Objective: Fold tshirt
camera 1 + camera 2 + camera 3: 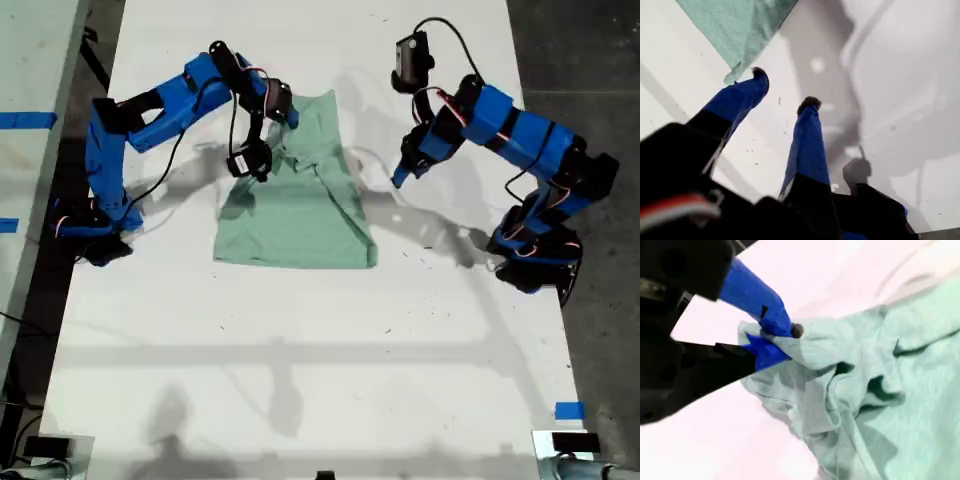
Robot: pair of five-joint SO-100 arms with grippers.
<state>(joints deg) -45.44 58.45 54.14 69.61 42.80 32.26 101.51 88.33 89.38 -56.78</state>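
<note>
The pale mint-green tshirt (300, 210) lies partly folded and wrinkled on the white table, in the middle of the exterior view. My second gripper (283, 112) is at its far corner on the exterior view's left, and the second wrist view shows this gripper (790, 340) shut on a bunched fold of the tshirt (890, 390). My first gripper (398, 180) hovers over bare table just off the shirt's edge on the exterior view's right. Seen from its own wrist, the first gripper (785, 87) is open and holds nothing, with a tshirt corner (740, 25) just beyond one fingertip (759, 75).
The white table (300, 350) stretches toward the near edge. Blue tape (568, 410) marks its near corner on the exterior view's right. Dark floor lies past the table on that side, and a pale surface with blue tape (25, 120) borders the exterior view's left.
</note>
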